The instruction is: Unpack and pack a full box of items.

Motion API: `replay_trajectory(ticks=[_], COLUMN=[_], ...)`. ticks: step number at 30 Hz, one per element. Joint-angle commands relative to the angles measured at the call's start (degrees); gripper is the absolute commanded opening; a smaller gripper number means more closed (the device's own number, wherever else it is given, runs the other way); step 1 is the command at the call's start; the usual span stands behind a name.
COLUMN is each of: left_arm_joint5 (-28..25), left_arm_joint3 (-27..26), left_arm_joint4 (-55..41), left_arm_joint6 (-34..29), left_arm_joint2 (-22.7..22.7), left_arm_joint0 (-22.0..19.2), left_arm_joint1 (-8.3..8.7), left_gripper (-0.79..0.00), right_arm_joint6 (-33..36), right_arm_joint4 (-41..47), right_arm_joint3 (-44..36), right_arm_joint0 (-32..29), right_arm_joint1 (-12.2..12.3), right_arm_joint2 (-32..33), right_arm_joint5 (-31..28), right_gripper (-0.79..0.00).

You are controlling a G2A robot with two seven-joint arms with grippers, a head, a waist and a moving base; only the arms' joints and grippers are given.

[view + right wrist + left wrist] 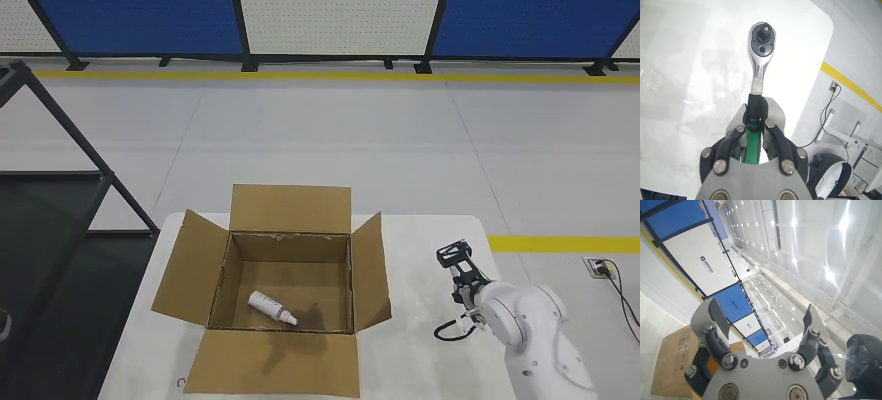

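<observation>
Box (290,208) sits open mid-desk, all four flaps splayed; but the play is out toward the right edge of the desk (430,235). Right gripper (755,111) is clamped on a ratchet wrench (762,43), black pads pinching the handle where black rubber meets green. The chrome neck and rounded head stick straight out ahead, square drive stud showing, a wrap of clear tape round the neck. It hangs over the glossy white top between the box and the far right corner; whether the head touches the surface I cannot tell. Left gripper (762,315) is spread wide and holds nothing, ribbed pads aimed at the ceiling, close beside the box's printed brown cardboard. Inside the box, one small white bottle (272,307) lies on its side toward the near left corner. This reads as the unpacking leg, wrench about to be set down. The next move wants a gentle lowering until the steel lies flat, then the fingers let go; smooth metal on a slick top may slide.
</observation>
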Motion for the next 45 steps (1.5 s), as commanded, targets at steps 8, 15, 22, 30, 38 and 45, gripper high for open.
replay_trajectory(ticks=[8,15,22,30,38,45], left_arm_joint5=[1.17,1.33,1.33,1.33,1.33,1.33], left_arm_joint3=[-0.02,0.08,0.08,0.08,0.08,0.08], left_arm_joint4=[1.00,1.47,1.47,1.47,1.47,1.47], left_arm_joint6=[1.22,1.42,1.42,1.42,1.42,1.42], left_arm_joint2=[0.24,0.34,0.34,0.34,0.34,0.34], left_arm_joint0=[-0.47,-0.54,-0.54,-0.54,-0.54,-0.54], left_arm_joint1=[-0.22,-0.34,-0.34,-0.34,-0.34,-0.34], left_gripper=[0.000,0.000,0.000,0.000,0.000,0.000], right_arm_joint6=[-3.74,-4.83,-5.24,-5.50,-5.42,-4.75], right_arm_joint4=[4.91,6.13,6.13,4.85,4.94,6.46], right_arm_joint3=[11.68,14.56,16.95,19.00,21.24,20.73], right_arm_joint0=[3.81,5.17,5.99,6.95,8.14,8.26], right_arm_joint1=[0.42,0.80,1.10,1.46,1.63,2.09], right_arm_joint2=[0.69,0.44,-0.34,-1.26,-2.21,-1.64], right_arm_joint5=[-4.01,-4.98,-4.61,-3.03,-2.20,-2.81], right_gripper=[-0.785,-0.785,-0.785,-0.785,-0.785,-0.646])
